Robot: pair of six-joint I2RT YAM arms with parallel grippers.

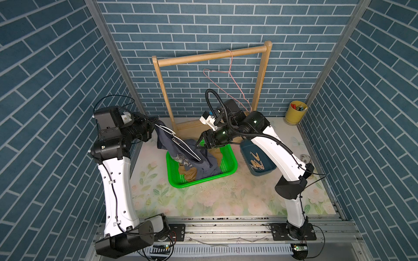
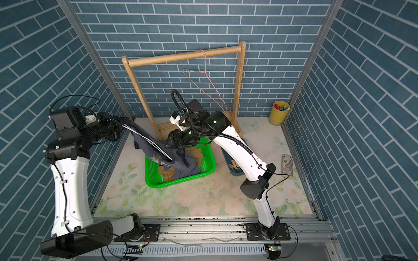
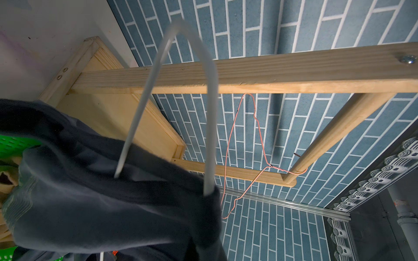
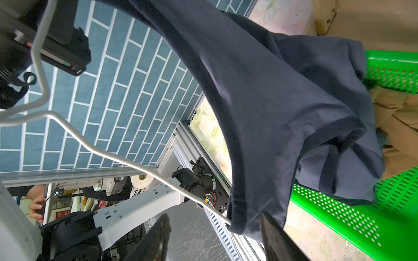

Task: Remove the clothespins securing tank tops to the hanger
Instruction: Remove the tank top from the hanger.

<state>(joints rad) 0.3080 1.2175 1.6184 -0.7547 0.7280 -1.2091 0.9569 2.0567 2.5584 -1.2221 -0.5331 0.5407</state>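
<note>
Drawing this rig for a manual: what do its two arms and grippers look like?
The left arm and right arm share glossy white link shells between black joint housings, with thin black cables clipped along them. A ribbed black hose loops over the right wrist, where small green lights glow. The left gripper and right gripper are black.

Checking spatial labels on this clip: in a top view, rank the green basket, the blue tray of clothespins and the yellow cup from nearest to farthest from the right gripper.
From the right gripper:
1. Green basket, right below the jaws.
2. Blue tray holding clothespins, beside the basket, under the right arm.
3. Yellow cup, in the back right corner.
</note>
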